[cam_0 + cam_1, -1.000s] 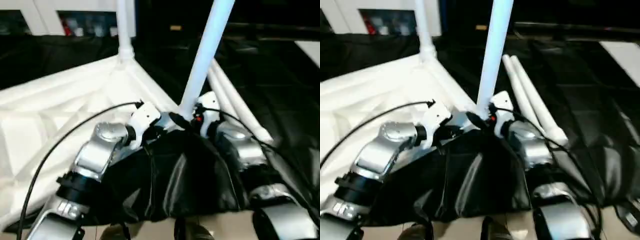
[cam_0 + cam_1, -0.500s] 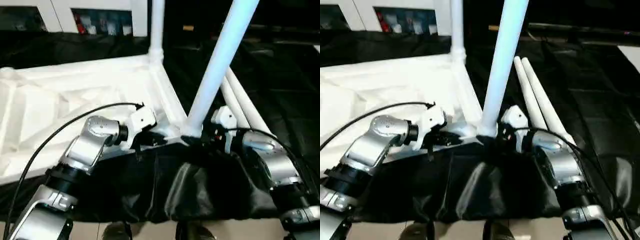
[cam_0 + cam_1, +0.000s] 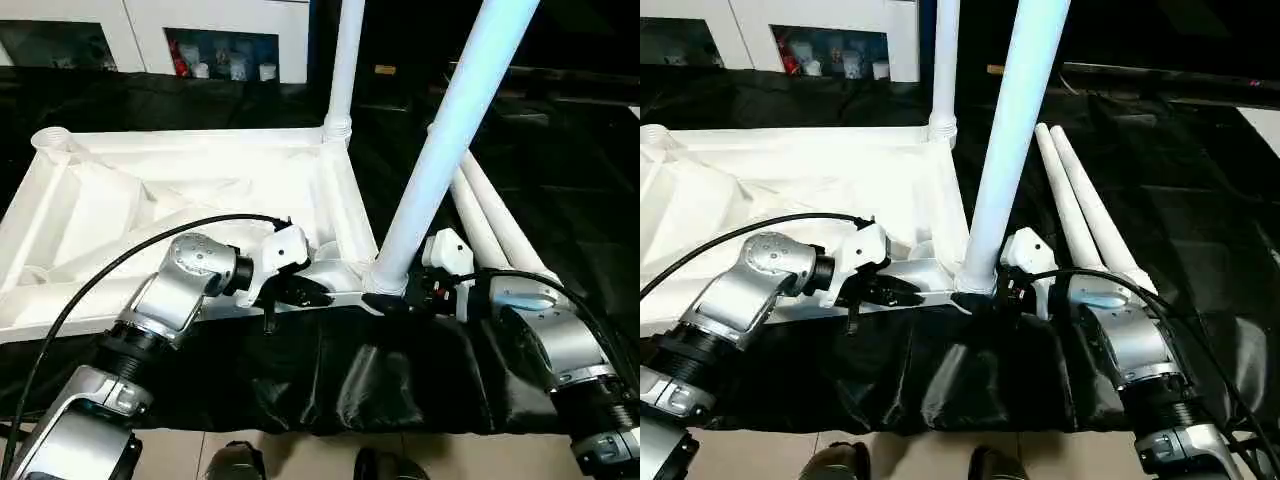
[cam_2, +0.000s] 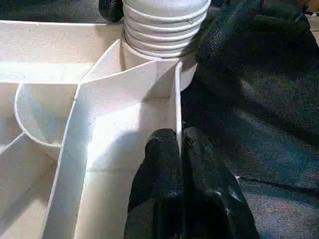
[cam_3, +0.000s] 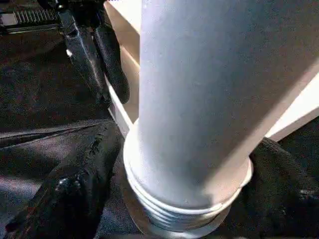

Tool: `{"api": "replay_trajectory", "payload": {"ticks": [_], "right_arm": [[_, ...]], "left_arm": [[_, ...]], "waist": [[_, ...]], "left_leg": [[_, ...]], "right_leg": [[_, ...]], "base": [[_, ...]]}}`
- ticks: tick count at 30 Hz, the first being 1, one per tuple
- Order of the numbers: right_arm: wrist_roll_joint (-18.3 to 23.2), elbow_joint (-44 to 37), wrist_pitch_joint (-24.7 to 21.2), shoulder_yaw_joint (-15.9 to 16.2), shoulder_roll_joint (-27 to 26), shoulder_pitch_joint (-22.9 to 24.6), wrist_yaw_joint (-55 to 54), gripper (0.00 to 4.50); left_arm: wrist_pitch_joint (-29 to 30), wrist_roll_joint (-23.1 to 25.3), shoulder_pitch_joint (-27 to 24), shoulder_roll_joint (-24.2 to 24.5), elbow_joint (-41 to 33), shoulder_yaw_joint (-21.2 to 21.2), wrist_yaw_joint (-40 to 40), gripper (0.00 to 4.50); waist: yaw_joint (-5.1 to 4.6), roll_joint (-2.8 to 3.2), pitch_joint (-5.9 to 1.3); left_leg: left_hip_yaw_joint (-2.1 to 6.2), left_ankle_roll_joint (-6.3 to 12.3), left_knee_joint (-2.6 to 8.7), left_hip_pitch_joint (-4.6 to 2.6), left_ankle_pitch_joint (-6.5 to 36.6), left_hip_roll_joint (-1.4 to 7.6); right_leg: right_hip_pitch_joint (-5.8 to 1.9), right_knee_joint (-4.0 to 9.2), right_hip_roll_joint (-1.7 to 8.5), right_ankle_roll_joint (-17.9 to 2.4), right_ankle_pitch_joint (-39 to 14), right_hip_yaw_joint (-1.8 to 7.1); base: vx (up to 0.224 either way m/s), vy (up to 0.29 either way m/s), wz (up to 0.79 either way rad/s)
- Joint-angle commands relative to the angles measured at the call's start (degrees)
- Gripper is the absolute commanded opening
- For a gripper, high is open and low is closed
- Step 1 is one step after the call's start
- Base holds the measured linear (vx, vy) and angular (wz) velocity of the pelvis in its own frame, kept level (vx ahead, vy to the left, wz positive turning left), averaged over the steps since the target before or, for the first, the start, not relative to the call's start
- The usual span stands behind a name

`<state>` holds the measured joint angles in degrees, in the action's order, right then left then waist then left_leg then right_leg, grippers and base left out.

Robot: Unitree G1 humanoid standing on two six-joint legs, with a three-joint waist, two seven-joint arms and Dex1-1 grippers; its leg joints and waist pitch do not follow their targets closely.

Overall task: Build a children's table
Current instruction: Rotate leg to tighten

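White plastic table top [image 3: 150, 200] lies ribbed underside up; left gripper [image 4: 180, 149] pinches its near rim, while right gripper [image 5: 169, 199] fingers clasp the threaded base of a tilted leg [image 3: 440, 150] in the corner socket.

From my seat, both standing legs run out of the top of the head views: the near leg [image 3: 440, 160] and the far leg [image 3: 345, 65] are cut off before their upper ends. The table top [image 3: 120, 200] loses its left side past the frame edge, and my left forearm covers part of its near rim. The right end effector [image 3: 990, 290] sits to the right of the near leg's base, and I can make out a dark fingertip in front of the base. The two loose legs [image 3: 1085, 205] vanish under my right arm. Small items on the background shelf [image 3: 215, 68] are too small to identify.
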<state>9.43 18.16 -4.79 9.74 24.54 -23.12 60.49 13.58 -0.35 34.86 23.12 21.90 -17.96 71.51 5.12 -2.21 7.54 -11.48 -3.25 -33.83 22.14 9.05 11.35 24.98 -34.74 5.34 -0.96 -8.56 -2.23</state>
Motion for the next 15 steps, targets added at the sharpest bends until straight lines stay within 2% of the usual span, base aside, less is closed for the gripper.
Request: {"api": "replay_trajectory", "payload": {"ticks": [1,4,5,6,8,10,15], "right_arm": [[0.3,-0.9,0.2,0.9,0.3,0.0,1.1,3.51],[0.1,-0.6,0.2,0.9,-0.2,0.0,0.9,3.42],[0.0,-0.4,0.3,1.0,-0.5,0.1,0.8,3.22],[-0.1,-0.3,0.4,1.0,-0.7,0.1,0.6,3.12],[0.1,-0.1,0.3,1.1,-1.1,0.2,0.4,3.02],[0.0,0.0,0.4,1.3,-1.5,0.4,0.2,2.83],[0.7,0.4,-0.3,1.0,-3.1,1.2,-0.7,2.76]], "left_arm": [[-1.4,-1.4,1.7,-0.7,0.4,0.0,0.1,0.0],[-1.7,-1.3,1.8,-0.8,0.9,0.0,0.1,0.0],[-1.7,-1.2,1.9,-1.0,1.1,0.0,0.0,0.0],[-1.7,-1.2,1.9,-1.1,1.1,0.0,0.0,0.0],[-1.9,-1.1,1.8,-1.2,1.4,0.0,-0.1,0.0],[-1.9,-1.1,1.6,-1.2,1.4,-0.1,-0.1,0.0],[-1.3,-1.4,1.4,-1.5,1.5,0.2,-0.6,0.0]], "waist": [[0.14,-0.14,-6.05],[0.27,-0.09,-6.1],[0.26,-0.31,-6.02],[0.31,-0.19,-6.06],[0.28,-0.39,-6.04],[0.27,-0.24,-6.0],[0.26,-0.18,-6.06]], "left_leg": [[0.57,2.79,3.66,-1.17,11.9,1.38],[0.62,2.54,3.58,-1.19,12.5,1.38],[0.6,2.49,3.59,-1.18,12.7,1.4],[0.65,2.33,3.6,-1.11,12.6,1.45],[0.67,2.17,3.62,-1.05,12.4,1.43],[0.72,2.11,3.66,-1.05,12.4,1.46],[0.71,2.1,3.63,-1.1,12.6,1.44]], "right_leg": [[-3.42,3.55,2.39,-12.5,-13.2,1.87],[-3.43,3.66,2.51,-12.0,-15.2,1.84],[-3.38,3.73,2.5,-11.8,-15.9,1.79],[-3.44,3.68,2.56,-11.6,-16.2,1.74],[-3.48,3.71,2.52,-11.3,-16.5,1.68],[-3.42,3.71,2.52,-11.2,-16.8,1.65],[-3.39,3.67,2.5,-11.3,-16.2,1.63]], "base": [[0.0,0.0,0.0],[0.0,0.0,0.0],[0.0,0.0,0.0],[0.0,0.0,0.0],[0.0,0.0,0.0],[0.0,0.0,0.0],[0.0,0.0,0.0]]}}
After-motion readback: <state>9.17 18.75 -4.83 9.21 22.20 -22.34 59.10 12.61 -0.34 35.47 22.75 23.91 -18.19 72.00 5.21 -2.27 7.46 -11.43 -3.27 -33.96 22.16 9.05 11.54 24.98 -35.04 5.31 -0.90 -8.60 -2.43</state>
